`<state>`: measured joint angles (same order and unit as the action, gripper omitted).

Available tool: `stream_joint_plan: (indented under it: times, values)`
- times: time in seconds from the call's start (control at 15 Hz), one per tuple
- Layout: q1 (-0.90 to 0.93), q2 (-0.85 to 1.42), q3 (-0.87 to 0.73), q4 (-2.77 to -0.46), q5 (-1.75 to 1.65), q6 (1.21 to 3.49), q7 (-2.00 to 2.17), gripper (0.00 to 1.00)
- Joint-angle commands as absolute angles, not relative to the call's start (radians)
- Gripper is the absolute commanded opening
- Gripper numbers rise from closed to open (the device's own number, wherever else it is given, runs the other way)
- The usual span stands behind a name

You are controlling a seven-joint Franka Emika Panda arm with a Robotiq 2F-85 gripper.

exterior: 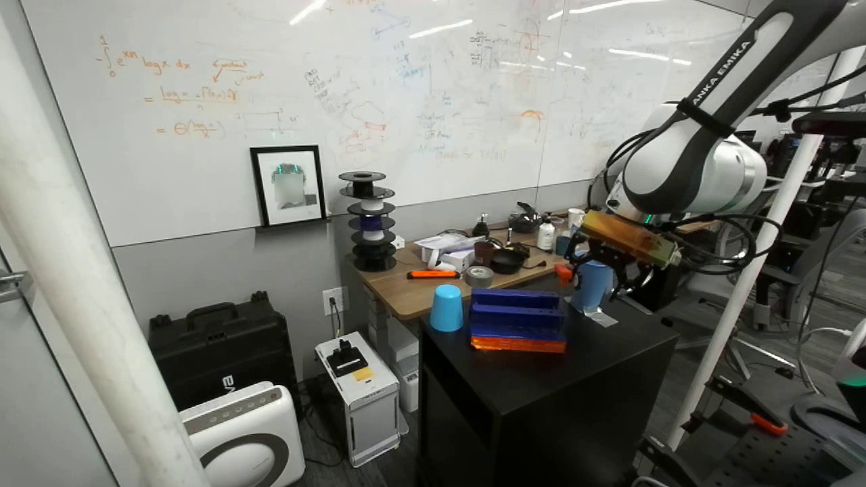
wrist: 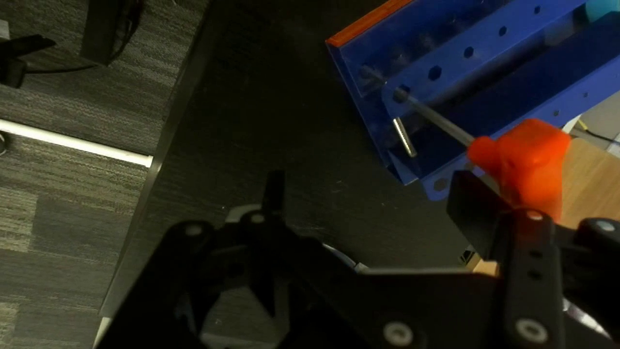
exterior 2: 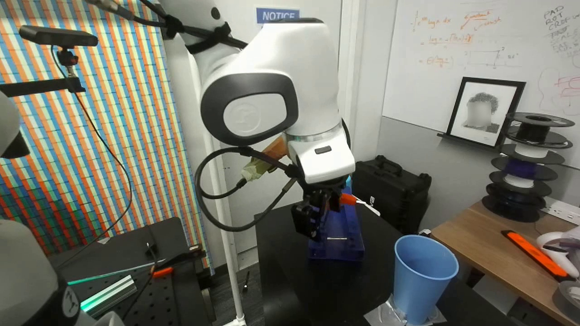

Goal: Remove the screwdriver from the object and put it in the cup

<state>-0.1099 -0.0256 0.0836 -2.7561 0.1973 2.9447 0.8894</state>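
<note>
Looking through the wrist view, we are seeing the screwdriver (wrist: pixel 487 149) slanting into the blue rack (wrist: pixel 451 63), shaft (wrist: pixel 440 118) pointing to ten o'clock, orange handle (wrist: pixel 533 165) to four; our gripper (wrist: pixel 370 186) is holding nothing, fingers (wrist: pixel 474 211) standing wide apart.

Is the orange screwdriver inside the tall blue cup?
No, the wrist view shows the screwdriver poking through a hole in the blue holder.
</note>
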Motion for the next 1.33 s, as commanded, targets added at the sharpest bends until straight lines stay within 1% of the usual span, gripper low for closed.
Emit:
stream_joint_plan:
  times: [0.0, 0.07, 0.73, 1.0, 1.27]
  values:
    - [-0.052, 0.007, 0.061, -2.735, 0.241, 2.990, 0.849, 0.96]
    - [-0.043, -0.006, 0.061, -2.742, 0.235, 2.994, 0.854, 1.00]
    - [-0.027, -0.163, 0.053, -2.754, 0.231, 2.956, 0.815, 1.00]
    - [0.019, -0.173, 0.042, -2.733, 0.286, 2.916, 0.668, 1.00]
    - [0.062, -0.133, 0.037, -2.681, 0.338, 2.816, 0.486, 1.00]
